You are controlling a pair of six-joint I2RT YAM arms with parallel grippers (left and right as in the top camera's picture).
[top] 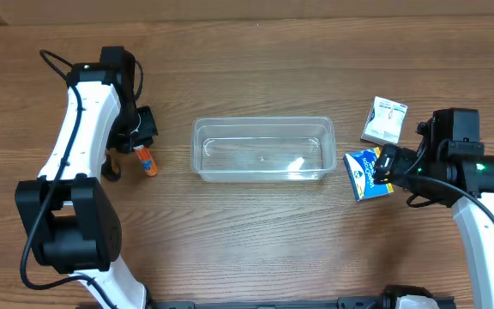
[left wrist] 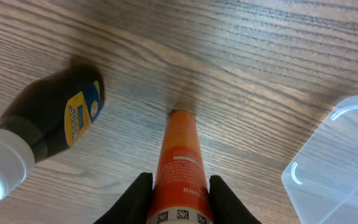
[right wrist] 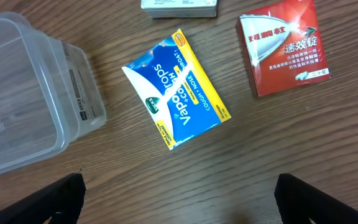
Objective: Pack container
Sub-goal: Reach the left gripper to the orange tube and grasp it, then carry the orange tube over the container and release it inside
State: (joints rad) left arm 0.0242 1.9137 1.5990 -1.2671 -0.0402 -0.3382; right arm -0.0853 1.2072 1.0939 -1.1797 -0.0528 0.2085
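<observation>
**Left station.** The left gripper is narrowed onto the orange tube. One finger bears on each long side near the labelled end, and no gap shows between pad and tube. The tube points away from the wrist with its tip low over the wood. Whether the tip touches the table cannot be told. Gripping across the narrow width suits the tube's round body and leaves its length free to be lowered end first. A dark bottle with a white cap stands upright just left of the tube, apart from the fingers and not held.

**Centre.** The container stands upright on the table between the two arms, open side up, with nothing visible inside. Its long sides run left to right, so either arm can reach over a short end. One rounded corner shows at the right edge of the left wrist view.

**Right station.** The right gripper is spread wide and holds nothing. It hovers above the blue VapoDrops box, which lies flat and skewed just beside the container's right end. A red box lies flat further out, and a pale box beyond. The wide opening is judged to suit the blue box's width. The box's skew may call for wrist rotation before closing.
</observation>
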